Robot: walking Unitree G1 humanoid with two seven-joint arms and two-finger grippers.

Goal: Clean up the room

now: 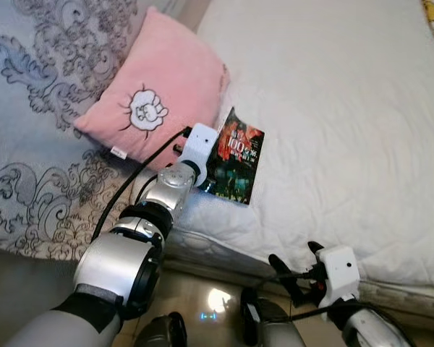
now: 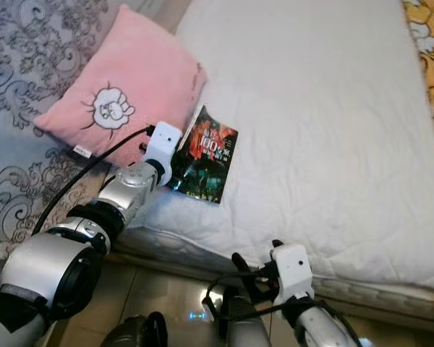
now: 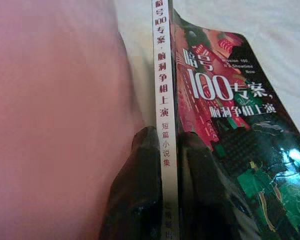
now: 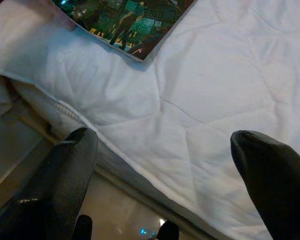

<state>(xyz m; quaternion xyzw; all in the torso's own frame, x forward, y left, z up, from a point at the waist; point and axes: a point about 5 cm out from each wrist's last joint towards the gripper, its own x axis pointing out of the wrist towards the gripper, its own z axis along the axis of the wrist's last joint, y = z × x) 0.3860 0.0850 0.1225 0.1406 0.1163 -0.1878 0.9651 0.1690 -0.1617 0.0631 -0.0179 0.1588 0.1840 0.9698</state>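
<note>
Paperback book point(image 1: 235, 165) clamped at its spine by left gripper point(image 3: 165, 170), at the mattress point(image 1: 333, 108) edge beside pink pillow point(image 1: 159, 94).
Right gripper point(image 4: 165, 160) hangs with fingers apart at the mattress's near edge, holding nothing.

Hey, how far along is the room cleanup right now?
Early, it seems. Nothing looks put away yet. In hand: the left claw is shut on the book, gripping its spine at the edge of the white mattress. Left: moving the book off the bed; the pink pillow beside it may need straightening. The right claw is open.
</note>
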